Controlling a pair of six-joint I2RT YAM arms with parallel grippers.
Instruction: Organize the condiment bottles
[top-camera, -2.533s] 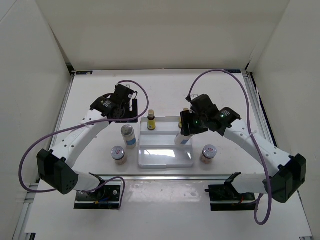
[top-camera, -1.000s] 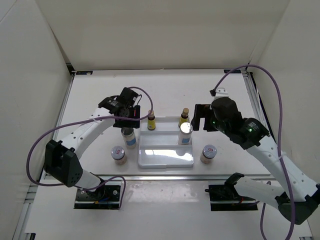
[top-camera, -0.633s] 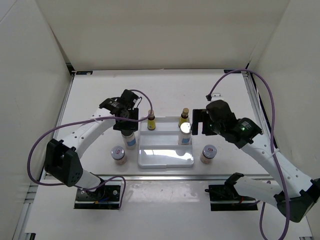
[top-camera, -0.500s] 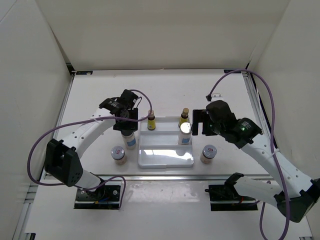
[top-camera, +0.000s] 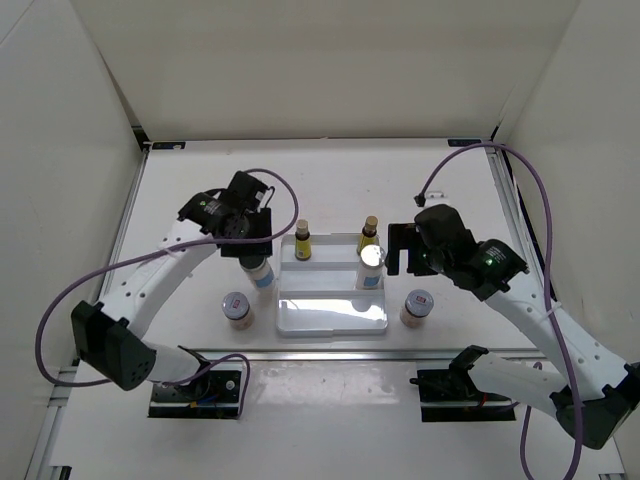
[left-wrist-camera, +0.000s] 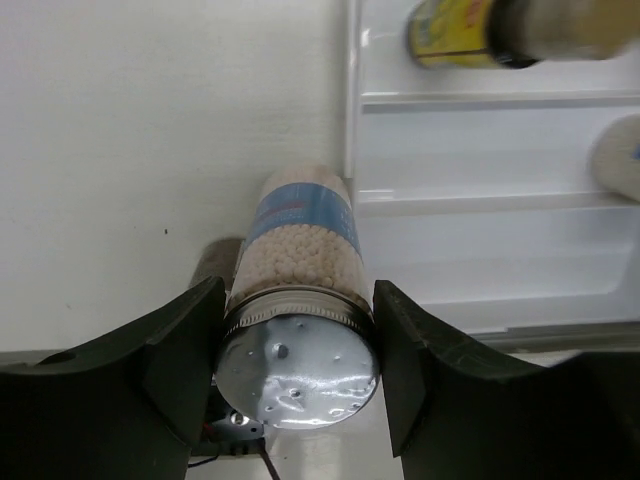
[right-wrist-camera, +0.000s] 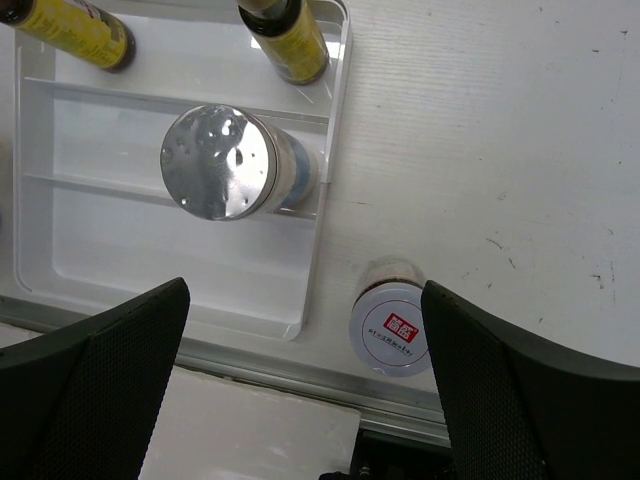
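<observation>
Pick step: pinching silver-capped white bottle (left-wrist-camera: 300, 225) in left claw (left-wrist-camera: 298, 310), just left of tray (left-wrist-camera: 480, 260) toward near edge of desk (top-camera: 190, 190), with right claw (right-wrist-camera: 305, 288) spread empty; next, probably lifting onto tray beside twin (right-wrist-camera: 222, 163).

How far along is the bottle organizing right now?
Done: two amber bottles sit on the back step of the tray, one white bottle on the middle step. In hand: the left end effector grips the second white bottle, off the tray's left edge. Left: that bottle and both pink jars, on the table either side of the tray.
</observation>
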